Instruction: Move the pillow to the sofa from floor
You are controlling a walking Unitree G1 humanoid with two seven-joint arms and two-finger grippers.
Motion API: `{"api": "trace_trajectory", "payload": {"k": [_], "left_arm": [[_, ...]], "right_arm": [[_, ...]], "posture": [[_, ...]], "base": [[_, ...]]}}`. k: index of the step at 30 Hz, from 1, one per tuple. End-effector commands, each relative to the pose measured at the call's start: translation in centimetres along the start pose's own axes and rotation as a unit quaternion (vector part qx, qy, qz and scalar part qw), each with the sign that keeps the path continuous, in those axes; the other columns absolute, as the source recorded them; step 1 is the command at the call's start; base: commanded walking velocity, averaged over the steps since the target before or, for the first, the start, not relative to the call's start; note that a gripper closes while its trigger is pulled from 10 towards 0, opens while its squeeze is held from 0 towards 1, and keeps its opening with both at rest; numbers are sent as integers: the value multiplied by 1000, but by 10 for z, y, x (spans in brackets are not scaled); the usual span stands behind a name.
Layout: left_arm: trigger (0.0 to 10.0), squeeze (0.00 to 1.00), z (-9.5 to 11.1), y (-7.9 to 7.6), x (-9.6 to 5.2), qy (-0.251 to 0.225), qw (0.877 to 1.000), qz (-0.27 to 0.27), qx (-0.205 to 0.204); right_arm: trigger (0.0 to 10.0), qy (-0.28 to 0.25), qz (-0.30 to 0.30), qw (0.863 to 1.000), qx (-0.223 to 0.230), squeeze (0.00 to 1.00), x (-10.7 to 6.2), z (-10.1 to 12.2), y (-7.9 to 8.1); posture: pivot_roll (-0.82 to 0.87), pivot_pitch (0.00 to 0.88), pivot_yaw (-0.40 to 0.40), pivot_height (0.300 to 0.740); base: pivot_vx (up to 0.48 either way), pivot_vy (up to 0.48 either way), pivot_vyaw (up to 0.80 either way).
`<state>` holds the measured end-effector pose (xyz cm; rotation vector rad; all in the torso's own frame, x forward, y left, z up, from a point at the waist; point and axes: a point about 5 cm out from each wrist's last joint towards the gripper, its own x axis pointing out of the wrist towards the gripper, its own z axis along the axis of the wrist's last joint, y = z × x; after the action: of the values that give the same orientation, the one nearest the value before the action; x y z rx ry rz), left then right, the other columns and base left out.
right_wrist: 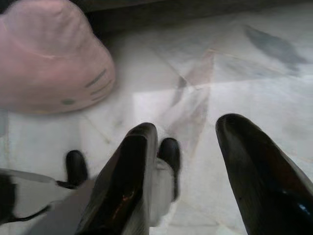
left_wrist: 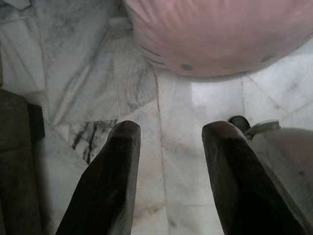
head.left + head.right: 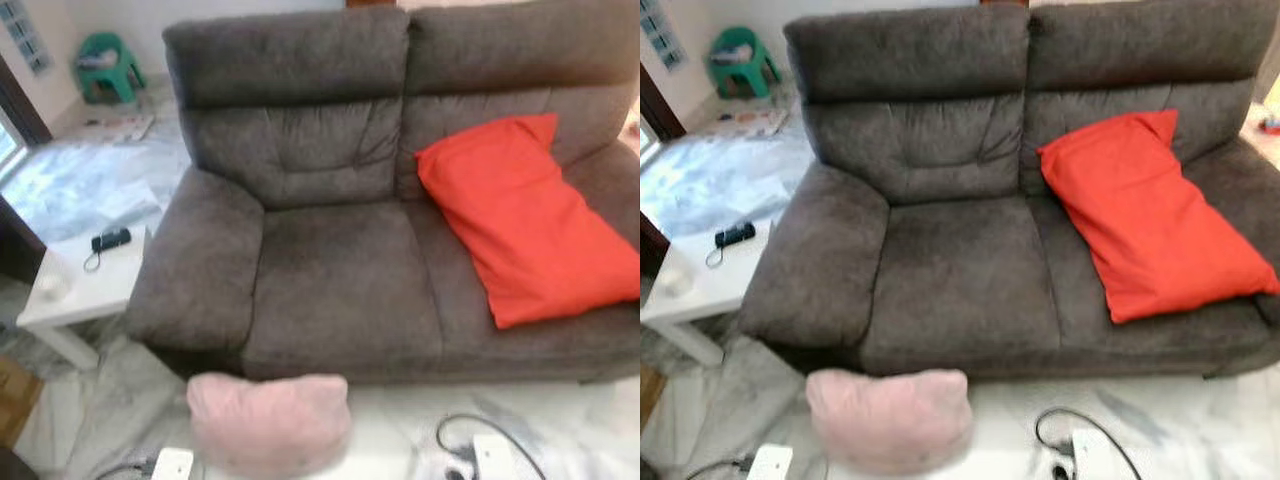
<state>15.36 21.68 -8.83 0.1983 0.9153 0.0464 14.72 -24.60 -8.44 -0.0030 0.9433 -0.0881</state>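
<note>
A soft pale pink pillow [image 3: 268, 420] lies on the white grey-veined marble floor [image 3: 400, 430] at the lower centre of the left eye view, just in front of the dark grey fabric two-seat sofa [image 3: 330, 270]. Its long axis runs left to right, parallel to the sofa's front edge, and its lower edge is blurred. In the right wrist view a few dark stitched marks show on its face.

The left gripper [image 2: 168, 161] hangs above the floor near the pillow, fingers spread with bare marble between them. The right gripper [image 1: 195, 161] is likewise spread, the pillow well off toward the upper left of its frame.

A large bright orange-red cushion [image 3: 530, 220] leans on the sofa's right seat, its right edge cut off. At left stands a low white side table [image 3: 80, 285] bearing a small black device [image 3: 110, 239]. A green plastic stool [image 3: 105, 65] sits in the upper left. White blocks and a dark cable [image 3: 480, 440] at the bottom edge are hard to make out.
</note>
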Motion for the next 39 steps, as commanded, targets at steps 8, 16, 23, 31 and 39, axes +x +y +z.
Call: {"api": "trace_trajectory", "payload": {"k": [8,16,23,31,39], "left_arm": [[10000,0,-1,2,0,2,1000,5,-1],[10000,0,1,1,0,-3,1000,5,0],[10000,0,5,0,1,-11,1000,5,1],[10000,0,21,1,3,-52,998,11,-44],[10000,0,81,5,4,-197,977,33,-80]], "right_arm": [[10000,-13,12,1000,4,0,4,7,11],[10000,-22,21,999,-9,0,8,15,27],[10000,-23,8,1000,2,0,3,14,3],[10000,-47,14,999,0,0,4,24,2],[10000,-164,44,985,-6,0,16,88,55]], "posture": [[-48,39,86,740],[-48,38,86,740],[-45,41,87,740],[-48,45,86,740],[-53,38,69,740]], "base": [[0,326,0],[0,328,0],[0,319,0],[0,0,0],[0,0,0]]}}
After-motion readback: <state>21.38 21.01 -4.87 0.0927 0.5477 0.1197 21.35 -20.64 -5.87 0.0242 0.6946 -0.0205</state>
